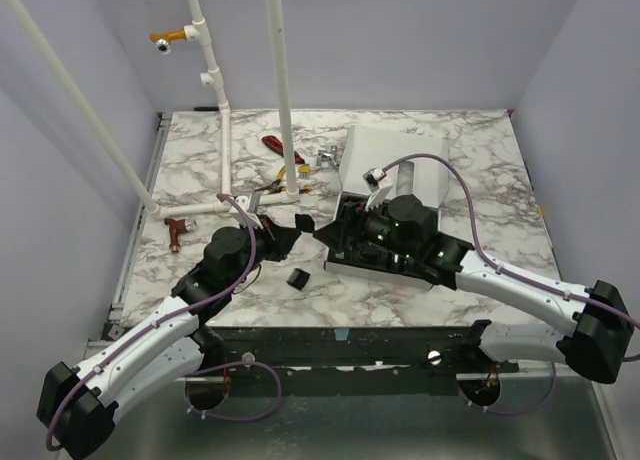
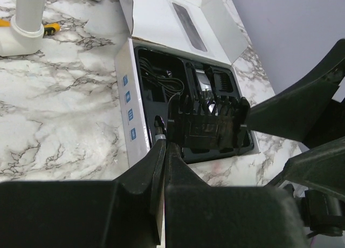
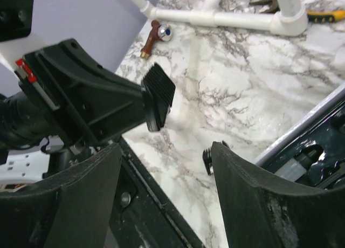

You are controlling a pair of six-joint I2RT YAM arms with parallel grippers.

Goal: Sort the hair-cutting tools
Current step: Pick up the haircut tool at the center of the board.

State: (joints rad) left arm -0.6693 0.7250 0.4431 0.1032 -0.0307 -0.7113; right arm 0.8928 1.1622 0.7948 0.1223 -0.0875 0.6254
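Black guard (image 2: 207, 130) hanging in clenched left tool (image 2: 165, 151) beside case (image 2: 125, 97) | right tool (image 3: 164, 147) gaping, empty | next probably needing handover to right tool

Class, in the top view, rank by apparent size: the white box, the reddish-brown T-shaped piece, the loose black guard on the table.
Largest: white box.
Then reddish-brown T-shaped piece and loose black guard: both small, too alike to rank.
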